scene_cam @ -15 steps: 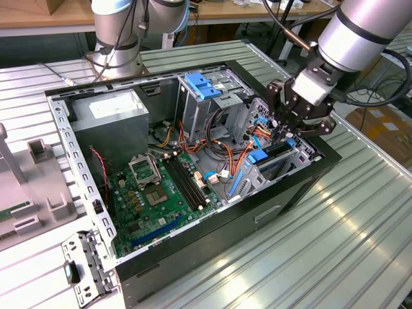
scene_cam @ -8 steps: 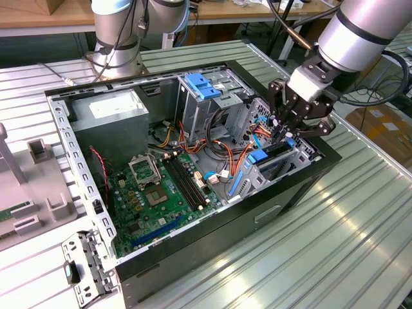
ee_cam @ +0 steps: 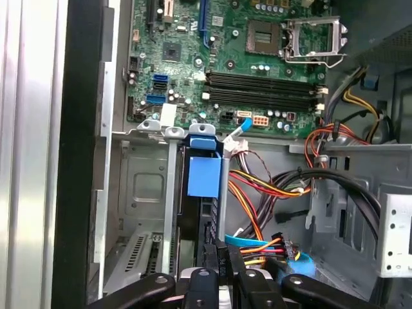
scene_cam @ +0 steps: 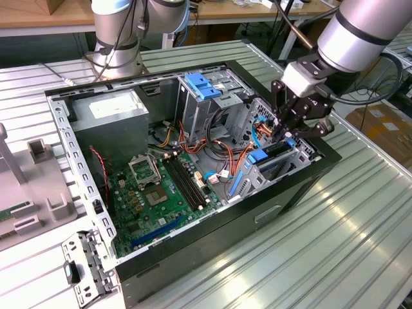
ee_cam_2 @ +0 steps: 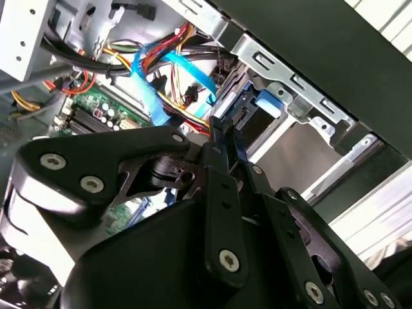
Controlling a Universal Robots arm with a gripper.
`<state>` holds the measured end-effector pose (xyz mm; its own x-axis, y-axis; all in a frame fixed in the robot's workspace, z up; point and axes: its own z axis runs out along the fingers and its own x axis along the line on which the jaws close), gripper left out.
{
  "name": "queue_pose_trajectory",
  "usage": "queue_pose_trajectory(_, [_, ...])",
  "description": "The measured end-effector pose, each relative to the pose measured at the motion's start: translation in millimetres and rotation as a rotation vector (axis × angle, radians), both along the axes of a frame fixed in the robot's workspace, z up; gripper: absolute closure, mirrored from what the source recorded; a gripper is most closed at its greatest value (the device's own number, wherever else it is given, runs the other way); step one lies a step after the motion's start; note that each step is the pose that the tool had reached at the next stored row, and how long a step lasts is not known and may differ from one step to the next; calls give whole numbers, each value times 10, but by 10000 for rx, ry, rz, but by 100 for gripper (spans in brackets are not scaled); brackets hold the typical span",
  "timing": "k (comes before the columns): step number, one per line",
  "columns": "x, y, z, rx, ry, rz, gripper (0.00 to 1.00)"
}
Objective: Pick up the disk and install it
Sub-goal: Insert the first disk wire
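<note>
The disk (scene_cam: 266, 156) stands on edge in the metal bay at the case's corner on the exterior view's right, its blue carrier rails showing. In the first wrist view the disk (ee_cam: 202, 175) sits down in the bay slot with a blue tab on its end. My gripper (scene_cam: 291, 131) hangs right above it, and its black fingers (ee_cam: 207, 257) are closed together on the disk's near edge. In the second wrist view the fingertips (ee_cam_2: 217, 140) pinch a blue rail (ee_cam_2: 239, 152) beside the bay frame.
The open computer case (scene_cam: 212, 225) lies on a slatted metal table. Inside are the green motherboard (scene_cam: 154, 193), a grey power-supply box (scene_cam: 109, 111), a drive cage with a light-blue latch (scene_cam: 202, 86) and bundles of cables (ee_cam: 270, 183) close to the bay. A loose metal bracket (scene_cam: 84, 264) lies outside.
</note>
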<state>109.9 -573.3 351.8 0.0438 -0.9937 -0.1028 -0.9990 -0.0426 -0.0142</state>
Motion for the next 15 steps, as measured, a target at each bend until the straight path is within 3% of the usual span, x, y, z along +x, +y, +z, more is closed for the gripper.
queue_pose_trajectory(7, [0, 0, -9, -1, 1, -1075, 82])
queue_pose_trajectory(13, [1, -1, -11, 10, 0, -1078, 82])
queue_pose_trajectory(15, [3, -2, -11, 180, 10, -1079, 82])
